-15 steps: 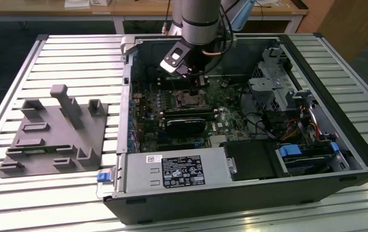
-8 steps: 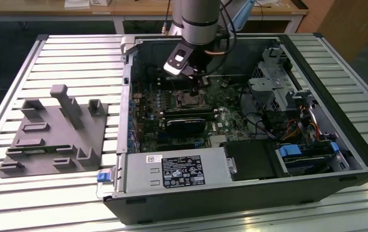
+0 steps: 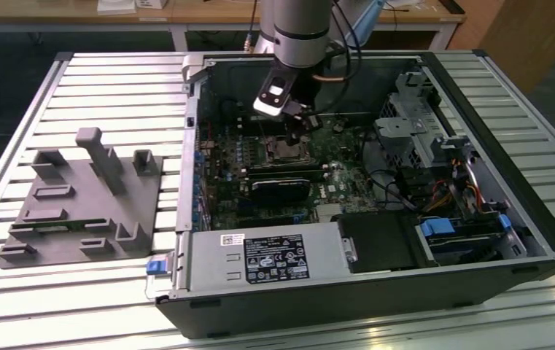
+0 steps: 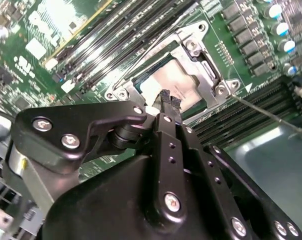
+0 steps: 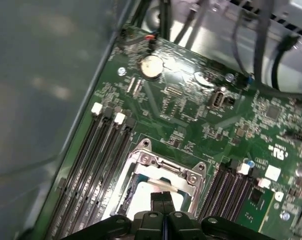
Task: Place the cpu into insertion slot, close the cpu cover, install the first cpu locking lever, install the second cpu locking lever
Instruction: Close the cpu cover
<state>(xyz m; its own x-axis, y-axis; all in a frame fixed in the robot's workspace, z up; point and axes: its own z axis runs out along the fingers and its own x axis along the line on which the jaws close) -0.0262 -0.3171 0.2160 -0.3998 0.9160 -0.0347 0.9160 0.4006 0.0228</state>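
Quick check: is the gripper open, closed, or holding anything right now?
Gripper: shut, with the fingertips together and nothing between them. The tips are over the cpu, which sits inside the cpu cover.

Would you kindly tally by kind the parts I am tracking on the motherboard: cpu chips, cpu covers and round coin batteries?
cpu: 1
cpu cover: 1
coin battery: 1
Total: 3
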